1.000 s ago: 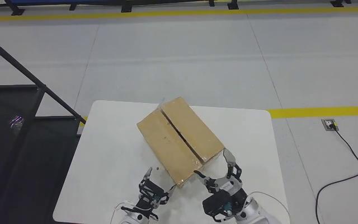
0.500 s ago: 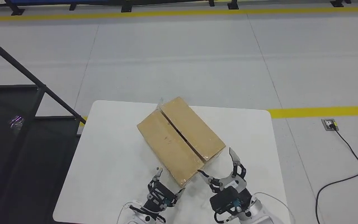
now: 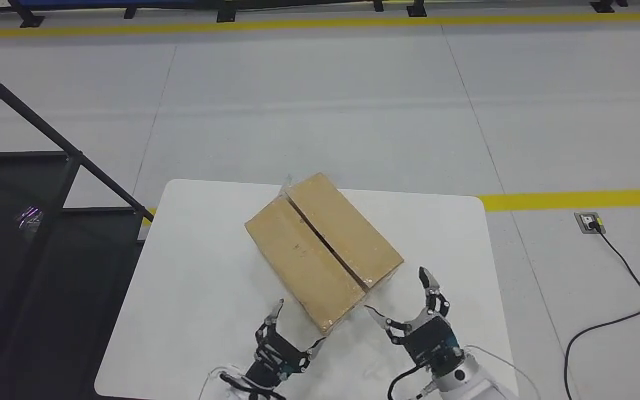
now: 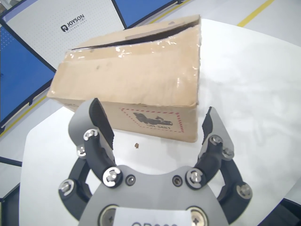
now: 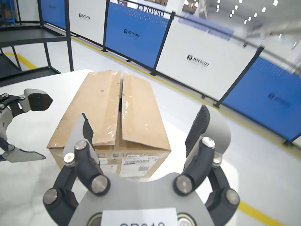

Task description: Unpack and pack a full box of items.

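On the long side of the box (image 4: 131, 76), a red dashed rectangular sign (image 4: 150, 121) is showing dark print, too blurred to make out. A white barcode label (image 5: 139, 163) is sitting on the box's short end. Behind the box, fence panels (image 5: 200, 81) are each carrying a small logo (image 5: 197, 61) with a company wordmark.

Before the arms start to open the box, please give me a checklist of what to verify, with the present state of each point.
1. The left pincer is open: ok.
2. The right pincer is open: ok.
3. Both hold nothing and stand apart from the box: ok.
4. The box sits fully on the table: ok.
5. The top flaps are closed, with a gap along the middle seam: ok.
6. The box is full: cannot tell, flaps hide the inside.
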